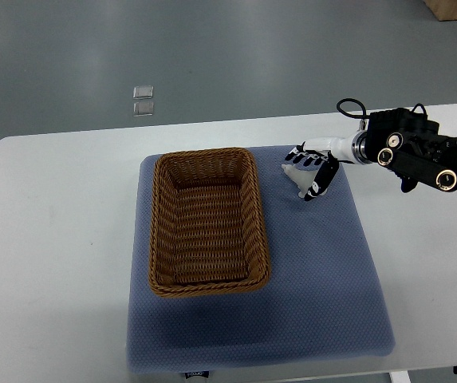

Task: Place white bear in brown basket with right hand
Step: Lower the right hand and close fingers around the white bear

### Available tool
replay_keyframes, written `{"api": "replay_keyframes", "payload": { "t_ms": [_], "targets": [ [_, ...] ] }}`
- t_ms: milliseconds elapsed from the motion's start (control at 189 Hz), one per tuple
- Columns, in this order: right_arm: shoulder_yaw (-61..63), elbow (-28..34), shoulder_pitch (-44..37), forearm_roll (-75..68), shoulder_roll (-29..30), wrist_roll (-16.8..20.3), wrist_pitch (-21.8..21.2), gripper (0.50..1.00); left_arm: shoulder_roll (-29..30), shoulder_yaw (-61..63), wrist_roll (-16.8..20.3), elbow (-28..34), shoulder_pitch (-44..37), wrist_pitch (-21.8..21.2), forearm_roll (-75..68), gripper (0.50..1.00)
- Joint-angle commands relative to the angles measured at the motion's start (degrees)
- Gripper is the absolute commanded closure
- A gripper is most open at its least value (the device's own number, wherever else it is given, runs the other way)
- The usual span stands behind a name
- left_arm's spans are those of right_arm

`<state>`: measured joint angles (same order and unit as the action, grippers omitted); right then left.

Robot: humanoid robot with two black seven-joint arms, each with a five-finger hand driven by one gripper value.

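The white bear (293,170) is a small white shape over the blue mat (316,271), just right of the far right corner of the brown basket (155,231). My right hand (314,174) reaches in from the right edge, and its black-tipped fingers are curled over the bear's right side and hide part of it. Whether the bear rests on the mat or is lifted off it, I cannot tell. The woven basket is rectangular and has nothing in it; it stands on the left half of the mat.
The mat lies on a white table (53,239). The black forearm (427,155) with a looped cable stretches over the table's far right corner. Two small clear squares (143,100) lie on the grey floor beyond the table.
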<state>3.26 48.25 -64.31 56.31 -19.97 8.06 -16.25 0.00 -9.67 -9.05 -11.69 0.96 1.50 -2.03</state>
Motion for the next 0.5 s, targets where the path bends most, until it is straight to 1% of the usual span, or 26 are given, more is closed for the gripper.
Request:
{"api": "replay_keyframes", "payload": {
  "t_ms": [0,5,11,37,42,79,85,95,122,206,301,312,343,497],
  "targets": [
    [-0.1,-0.1,0.5,0.0,0.5,-0.2,0.8,0.764,0.0,0.0,0.0,0.0,0.0,0.0,0.0,0.5],
    [-0.1,-0.1,0.5,0.0,0.5,-0.2,0.8,0.765,0.0,0.0,0.0,0.0,0.0,0.0,0.0,0.5],
    [-0.1,-0.1,0.5,0.0,0.5,-0.2,1.0,0.781,0.0,0.0,0.0,0.0,0.0,0.0,0.0,0.5],
    [-0.1,-0.2,0.5,0.1,0.6,-0.2,1.1,0.801,0.0,0.0,0.0,0.0,0.0,0.0,0.0,0.5],
    [-0.1,-0.2,0.5,0.1,0.6,-0.2,1.2,0.813,0.0,0.0,0.0,0.0,0.0,0.0,0.0,0.5],
    [-0.1,-0.3,0.5,0.1,0.6,-0.2,1.3,0.834,0.0,0.0,0.0,0.0,0.0,0.0,0.0,0.5],
    [-0.1,-0.4,0.5,0.2,0.6,-0.2,1.3,0.846,0.0,0.0,0.0,0.0,0.0,0.0,0.0,0.5],
    [-0.1,-0.4,0.5,0.2,0.6,-0.2,1.3,0.846,0.0,0.0,0.0,0.0,0.0,0.0,0.0,0.5],
    [-0.1,-0.5,0.6,0.5,0.6,-0.5,1.3,0.883,0.0,0.0,0.0,0.0,0.0,0.0,0.0,0.5],
    [0.0,-0.5,0.6,1.9,0.6,-1.1,1.4,0.957,0.0,0.0,0.0,0.0,0.0,0.0,0.0,0.5],
    [0.1,-0.7,0.3,2.0,0.5,-1.5,1.4,0.981,0.0,0.0,0.0,0.0,0.0,0.0,0.0,0.5],
    [0.1,-0.7,0.1,1.9,0.4,-1.5,1.3,0.991,0.0,0.0,0.0,0.0,0.0,0.0,0.0,0.5],
    [0.1,-0.7,-0.2,1.9,0.0,-1.6,1.2,1.0,0.0,0.0,0.0,0.0,0.0,0.0,0.0,0.5],
    [0.3,0.2,-3.4,0.9,-2.4,-1.8,-0.4,1.0,0.0,0.0,0.0,0.0,0.0,0.0,0.0,0.5]
  ]
}}
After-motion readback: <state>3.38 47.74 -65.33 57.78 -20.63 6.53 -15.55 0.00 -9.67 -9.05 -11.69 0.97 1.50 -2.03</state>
